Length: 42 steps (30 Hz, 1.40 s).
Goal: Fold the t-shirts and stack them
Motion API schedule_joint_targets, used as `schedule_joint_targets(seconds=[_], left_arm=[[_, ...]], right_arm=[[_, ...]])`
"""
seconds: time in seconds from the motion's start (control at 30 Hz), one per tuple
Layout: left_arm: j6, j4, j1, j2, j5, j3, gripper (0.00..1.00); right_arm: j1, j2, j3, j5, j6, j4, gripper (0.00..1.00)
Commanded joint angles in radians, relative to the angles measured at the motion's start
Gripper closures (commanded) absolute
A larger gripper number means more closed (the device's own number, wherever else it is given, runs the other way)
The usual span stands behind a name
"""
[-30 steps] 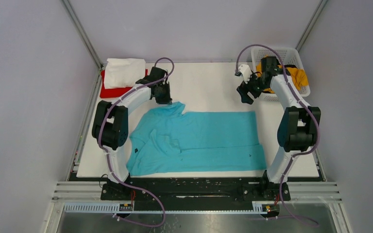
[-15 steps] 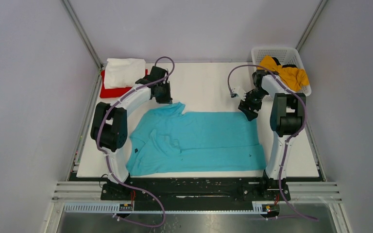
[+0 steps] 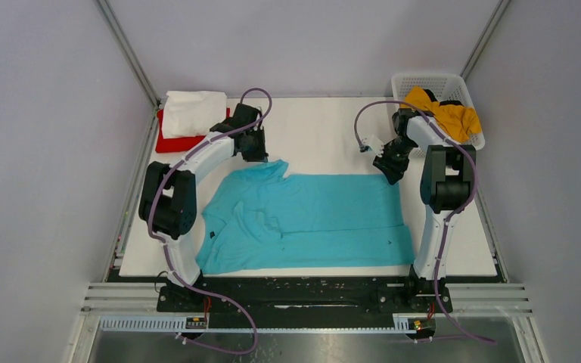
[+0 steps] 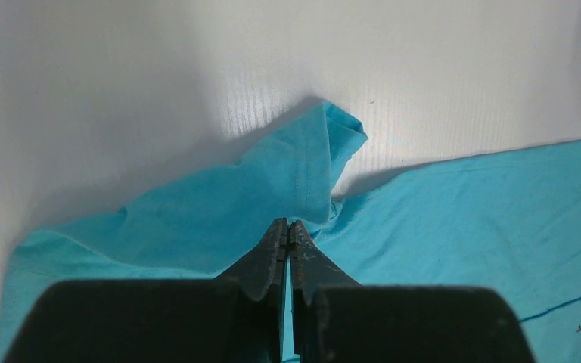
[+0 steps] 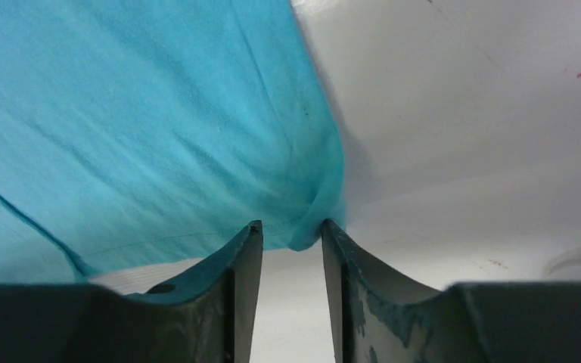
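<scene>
1. Broadly, the white table [image 3: 325, 136] is taken up in its middle by the turquoise t-shirt [image 3: 310, 219], which is spread almost flat, with creases gathered toward its left side.
2. At the far right corner of the table the white lattice basket [image 3: 424, 77] is seen, and the mustard yellow t-shirt [image 3: 454, 115] is heaped in it, draped over its near rim.
3. At the far left corner the white t-shirt [image 3: 193, 112] is laid folded on top of the red t-shirt [image 3: 170, 142], of which only a near edge is shown.
4. The left gripper [image 4: 288, 227] is placed at the far left corner of the turquoise t-shirt; its fingers are pressed together, and a fold of the cloth is pinched at their tips and raised into a small peak (a shadow is cast under it on the table).
5. The right gripper [image 5: 291, 224] is set down at the far right corner of the same shirt; its fingers [image 5: 246, 257] are held partly apart, and the corner of the cloth is bunched between them, with puckers drawn toward that point. Whether the cloth is firmly clamped cannot be told.
</scene>
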Motion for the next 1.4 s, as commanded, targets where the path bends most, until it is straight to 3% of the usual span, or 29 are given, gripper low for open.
schedule_joint_targets(seconds=[0.0,0.1,0.2,0.27,0.37,0.53,0.63,0.77,0.97,1.37], left_arm=[[-0.001,0.030,-0.004,-0.061,-0.022,-0.003,1.00],[0.000,0.033,-0.005,-0.062,-0.018,-0.008,1.00],[0.006,0.037,-0.007,-0.061,-0.007,-0.011,1.00],[0.008,0.038,-0.010,-0.069,-0.006,-0.018,1.00],[0.009,0.042,-0.012,-0.082,-0.006,-0.024,1.00],[0.005,0.044,-0.016,-0.094,-0.004,-0.034,1.00],[0.006,0.044,-0.018,-0.101,-0.011,-0.039,1.00],[0.007,0.044,-0.018,-0.103,-0.014,-0.039,1.00],[0.009,0.043,-0.018,-0.106,-0.012,-0.046,1.00],[-0.003,0.066,-0.045,-0.228,-0.005,-0.180,1.00]], right_arm=[[0.019,0.011,0.034,0.000,0.010,-0.040,0.65],[0.022,0.024,0.048,0.008,0.019,-0.033,0.73],[0.024,0.020,0.040,0.026,0.024,-0.009,0.94],[0.026,0.008,0.025,0.045,0.027,0.015,1.00],[0.028,-0.011,-0.002,0.081,0.035,0.055,0.98],[0.027,-0.035,-0.039,0.109,0.044,0.107,0.58],[0.029,-0.033,-0.036,0.101,0.036,0.084,0.56],[0.032,-0.033,-0.036,0.096,0.027,0.064,0.60],[0.045,-0.031,-0.042,0.125,0.035,0.091,1.00],[0.097,-0.209,-0.158,0.151,-0.113,0.109,1.00]])
